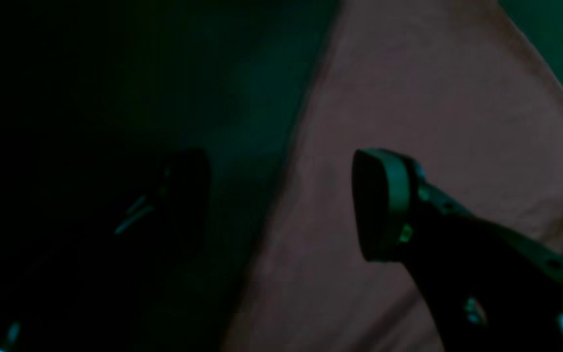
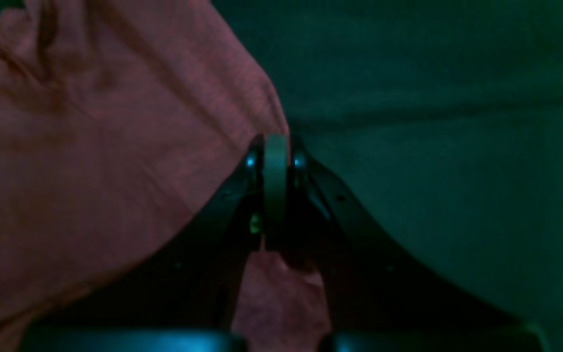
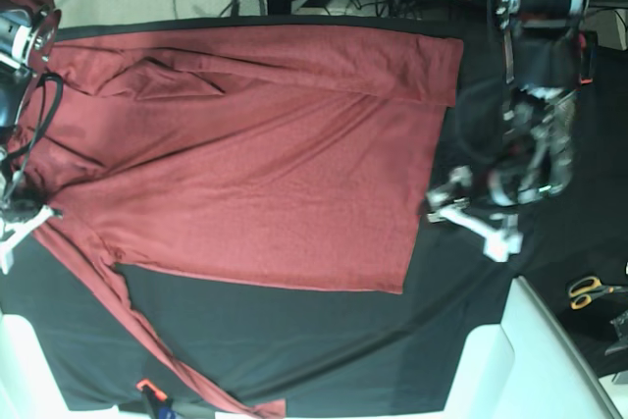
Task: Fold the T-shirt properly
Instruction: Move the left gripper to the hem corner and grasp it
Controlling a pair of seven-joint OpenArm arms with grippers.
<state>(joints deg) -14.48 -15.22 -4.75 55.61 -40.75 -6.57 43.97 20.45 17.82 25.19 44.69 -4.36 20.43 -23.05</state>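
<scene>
While right tool pinches T-shirt edge, left tool gapes empty over hem.

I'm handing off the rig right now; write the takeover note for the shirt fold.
Left pincer: open, empty, over the T-shirt hem edge.
Right pincer: shut on T-shirt fabric at its edge.
T-shirt lies spread flat on the black cloth; one long sleeve trails toward the table's near edge, the other is folded across the body.
Done: shirt laid out.
Left: fold trailing sleeve in, then the body.
</scene>
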